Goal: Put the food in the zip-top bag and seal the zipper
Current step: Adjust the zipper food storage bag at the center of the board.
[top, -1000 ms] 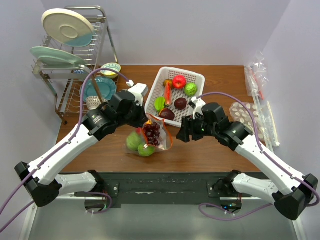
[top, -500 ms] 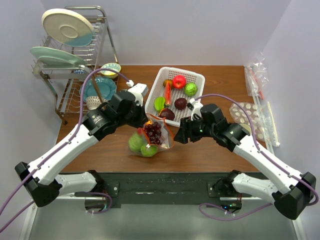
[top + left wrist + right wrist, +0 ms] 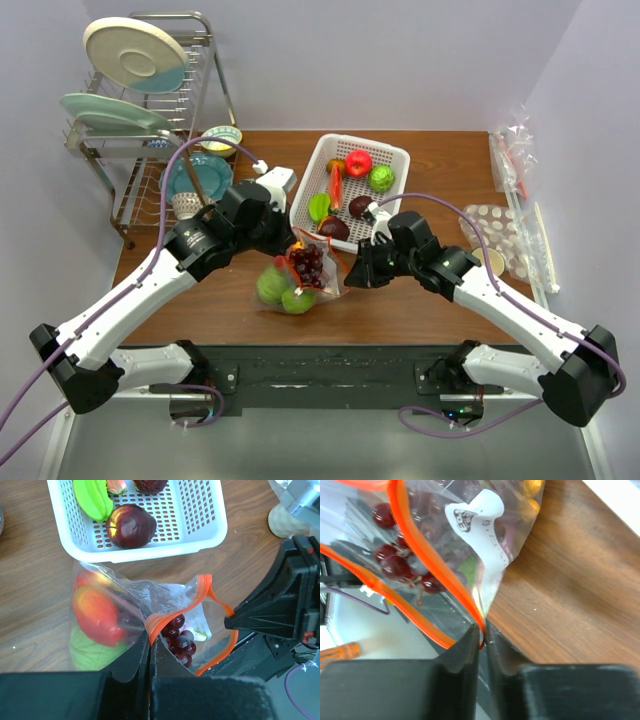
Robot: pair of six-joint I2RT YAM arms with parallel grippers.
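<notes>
The zip-top bag [image 3: 298,278] stands on the table in front of the white basket [image 3: 312,170], with its mouth held open. It holds dark red grapes [image 3: 183,641], a red fruit [image 3: 97,614] and green fruit [image 3: 84,652]. My left gripper [image 3: 150,639] is shut on the left end of the orange zipper [image 3: 170,619]. My right gripper [image 3: 482,634] pinches the zipper's [image 3: 412,527] right end between nearly touching fingers. More food lies in the basket: a red apple [image 3: 358,162], a green fruit [image 3: 381,178] and a dark red fruit [image 3: 131,526].
A dish rack [image 3: 160,120] with plates stands at the back left, a teal bowl [image 3: 190,172] below it. Clear packets [image 3: 516,150] and a clear egg tray [image 3: 497,232] lie along the right edge. The basket's near rim [image 3: 150,554] sits just behind the bag.
My right gripper has moved left to the bag's mouth and closed on the zipper's right end. The left arm has kept its hold, and the bag has shifted slightly.
</notes>
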